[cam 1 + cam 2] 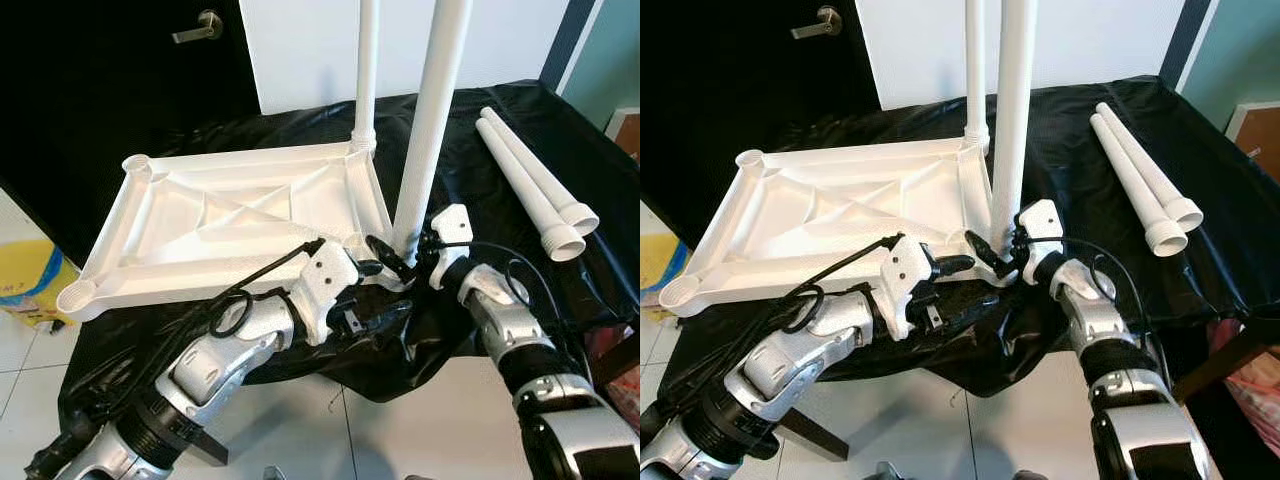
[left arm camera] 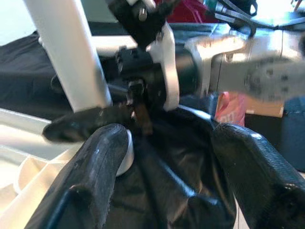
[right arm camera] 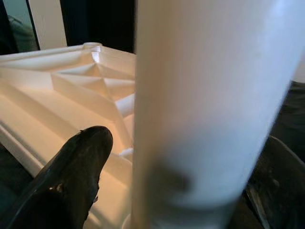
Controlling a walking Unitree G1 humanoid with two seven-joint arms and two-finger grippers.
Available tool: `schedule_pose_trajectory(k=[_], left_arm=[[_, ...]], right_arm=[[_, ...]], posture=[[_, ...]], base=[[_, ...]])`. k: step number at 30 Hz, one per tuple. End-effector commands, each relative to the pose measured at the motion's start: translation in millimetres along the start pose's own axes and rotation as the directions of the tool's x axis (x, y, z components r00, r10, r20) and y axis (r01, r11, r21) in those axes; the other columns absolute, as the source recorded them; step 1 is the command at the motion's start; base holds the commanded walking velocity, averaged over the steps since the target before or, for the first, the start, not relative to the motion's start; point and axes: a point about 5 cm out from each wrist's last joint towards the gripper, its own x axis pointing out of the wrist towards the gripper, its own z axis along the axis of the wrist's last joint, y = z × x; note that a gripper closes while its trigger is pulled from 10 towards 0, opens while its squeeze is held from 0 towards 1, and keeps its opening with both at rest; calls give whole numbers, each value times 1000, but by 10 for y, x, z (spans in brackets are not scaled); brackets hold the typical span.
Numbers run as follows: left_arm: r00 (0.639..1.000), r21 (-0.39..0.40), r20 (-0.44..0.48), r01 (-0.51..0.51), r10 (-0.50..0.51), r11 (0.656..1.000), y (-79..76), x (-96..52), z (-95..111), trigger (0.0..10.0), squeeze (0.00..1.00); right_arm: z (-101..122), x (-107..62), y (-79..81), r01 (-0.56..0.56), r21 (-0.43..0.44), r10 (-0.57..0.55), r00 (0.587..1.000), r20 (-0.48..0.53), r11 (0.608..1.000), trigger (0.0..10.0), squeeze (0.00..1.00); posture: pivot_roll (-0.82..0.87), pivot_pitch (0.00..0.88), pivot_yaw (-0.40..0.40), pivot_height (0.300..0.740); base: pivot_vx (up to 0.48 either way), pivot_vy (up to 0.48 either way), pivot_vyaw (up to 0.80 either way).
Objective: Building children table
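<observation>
A white table top (image 1: pixel 200 225) lies upside down on a black cloth. One white leg (image 1: pixel 366 70) stands upright in its far right corner. A second upright leg (image 1: pixel 430 120) stands at the near right corner socket. My right gripper (image 1: pixel 402 252) is open around this leg's base, and the leg (image 3: pixel 209 109) sits between its fingers (image 3: pixel 71 181). My left gripper (image 1: pixel 385 292) is open just in front of that corner, low over the cloth. Its fingers (image 2: pixel 95 162) are spread wide, with one beside the white socket. Two loose legs (image 1: pixel 530 185) lie to the right.
The black cloth (image 1: pixel 480 130) hangs over the table's near edge. A dark door with a handle (image 1: pixel 200 25) stands behind on the left. A yellow object (image 1: pixel 25 280) sits on the tiled floor at the left. A red bag (image 1: pixel 615 360) is at the right.
</observation>
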Motion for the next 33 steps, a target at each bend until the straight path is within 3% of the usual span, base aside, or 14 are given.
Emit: schedule_pose_trajectory(k=[1,2,3,4,5,6,11,18,19,20,21,27,33], left_arm=[[999,-2,-28,28,-28,1000,-33,4,-40,10000,0],[999,0,-34,31,-31,1000,-36,4,-51,10000,0],[999,0,-34,31,-31,1000,-36,4,-51,10000,0],[999,5,-43,24,-24,1000,-24,8,-59,10000,0],[999,9,-47,11,-11,1000,-1,13,-58,10000,0],[999,11,-48,-1,1,1000,21,16,-54,10000,0],[999,25,-49,-22,23,999,98,13,-48,10000,0],[991,32,-36,-130,131,991,273,28,-27,10000,0],[991,36,-38,-129,130,991,275,27,-29,10000,0],[991,36,-38,-129,130,991,275,27,-29,10000,0],[991,38,-38,-129,130,991,277,18,-26,10000,0],[988,44,-46,-142,144,989,296,-6,-45,10000,0],[987,39,-43,-153,155,987,298,-25,-47,10000,0]], right_arm=[[-15,15,16,-19,-1,19,1000,-12,1000,10000,0],[-9,23,7,-22,-1,21,1000,-13,1000,9059,0],[-9,23,7,-22,-1,21,1000,-13,1000,9059,0],[-12,33,1,-23,2,23,1000,-16,1000,6353,0],[-22,42,2,-21,8,21,1000,-22,1000,863,0],[-30,48,5,-18,11,18,1000,-25,1000,0,0],[-60,42,-1,-1,27,2,999,-35,1000,0,0],[-140,-64,-98,70,34,-67,995,-76,997,0,0],[-146,-72,-111,81,37,-78,994,-78,996,4745,0],[-146,-72,-111,81,37,-78,994,-78,996,4745,0],[-154,-77,-117,97,48,-93,993,-79,994,10000,0],[-235,-87,-105,184,54,-177,977,-120,981,10000,0],[-303,-39,48,295,116,-282,952,-121,948,10000,0]], posture=[[-95,0,33,740],[-95,0,33,740],[-95,0,33,740],[-91,0,34,740],[-92,0,35,740],[-94,0,37,740],[-99,0,39,740],[-108,0,42,740],[-108,0,42,740],[-108,0,42,740],[-108,0,42,740],[-101,0,40,740],[-91,0,35,740]], base=[[0,0,0],[0,0,0],[0,0,0],[0,0,0],[0,0,0],[0,0,0],[0,0,0],[0,0,0],[0,0,0],[0,0,0],[0,0,0],[0,0,0],[0,0,0]])
